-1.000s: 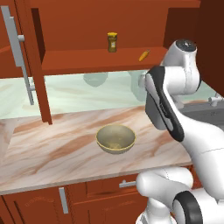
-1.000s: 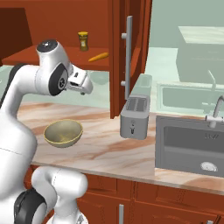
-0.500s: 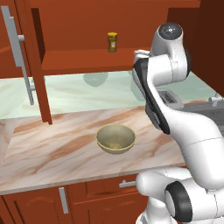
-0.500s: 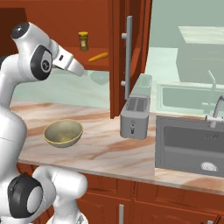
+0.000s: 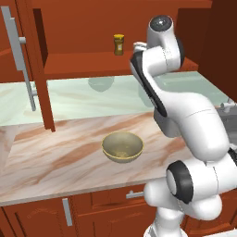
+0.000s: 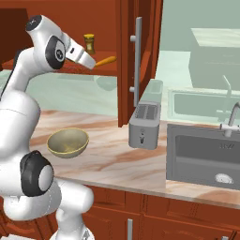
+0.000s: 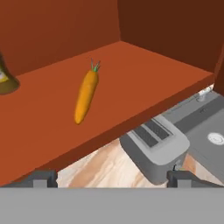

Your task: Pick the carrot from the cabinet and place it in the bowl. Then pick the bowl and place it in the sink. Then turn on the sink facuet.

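Your gripper [image 6: 95, 62] is raised to shelf height at the open cabinet [image 6: 123, 56], and its fingers stand spread wide with nothing between them. In the hand view the two tips [image 7: 43, 178] sit far apart at the bottom, short of the shelf's front edge.

The carrot [image 7: 86, 95] lies flat on the cabinet shelf, near that edge — green stub pointing toward the back wall, thin end toward you. In the right base view the carrot [image 6: 107, 60] shows just past the gripper, on the shelf. The jar [image 5: 119, 45] with the yellow cap stands further along the same shelf, apart from the carrot.

Below, the bowl [image 5: 122, 147] sits upright on the marble counter [image 5: 55, 157], in front of the arm's base and with nothing in it that you can see. The toaster [image 6: 144, 125] stands on the counter under the shelf's end, between the bowl and the sink [image 6: 206, 158]. The faucet [image 6: 232, 121] rises behind the sink — you cannot tell its lever's position from here.
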Controlling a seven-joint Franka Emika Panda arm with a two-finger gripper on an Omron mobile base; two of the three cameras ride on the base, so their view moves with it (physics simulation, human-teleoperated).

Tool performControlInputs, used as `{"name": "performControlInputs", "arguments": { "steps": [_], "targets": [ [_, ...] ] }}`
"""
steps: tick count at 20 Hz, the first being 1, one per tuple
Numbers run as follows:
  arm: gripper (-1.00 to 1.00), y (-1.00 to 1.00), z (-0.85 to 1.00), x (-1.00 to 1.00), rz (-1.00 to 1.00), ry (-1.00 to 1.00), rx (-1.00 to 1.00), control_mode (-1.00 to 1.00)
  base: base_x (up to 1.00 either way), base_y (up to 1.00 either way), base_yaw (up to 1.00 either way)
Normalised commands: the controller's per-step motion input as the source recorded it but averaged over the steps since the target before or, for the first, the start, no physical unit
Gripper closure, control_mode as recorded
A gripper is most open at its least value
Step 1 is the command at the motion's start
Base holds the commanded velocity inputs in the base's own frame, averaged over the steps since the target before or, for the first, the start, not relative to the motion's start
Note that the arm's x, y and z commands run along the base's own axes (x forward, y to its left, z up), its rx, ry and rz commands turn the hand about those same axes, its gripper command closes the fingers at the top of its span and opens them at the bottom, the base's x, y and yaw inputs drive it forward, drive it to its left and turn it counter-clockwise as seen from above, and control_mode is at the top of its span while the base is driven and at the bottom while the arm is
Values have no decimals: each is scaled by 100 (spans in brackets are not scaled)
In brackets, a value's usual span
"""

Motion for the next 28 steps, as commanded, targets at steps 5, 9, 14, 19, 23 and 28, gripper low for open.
{"name": "performControlInputs", "arguments": {
  "steps": [5,9,14,19,23,28],
  "targets": [
    [-100,-5,0,75,0,0,0,-100,0,0,0],
    [-100,-5,-22,64,0,0,-1,-100,0,0,0],
    [-100,-11,-36,59,1,0,-1,-100,0,0,0],
    [-100,-19,-19,41,0,0,0,-100,0,0,0],
    [-100,-22,-7,35,0,0,0,-100,0,0,0],
    [100,-14,-8,18,0,0,0,-100,0,0,0]
  ]
}}
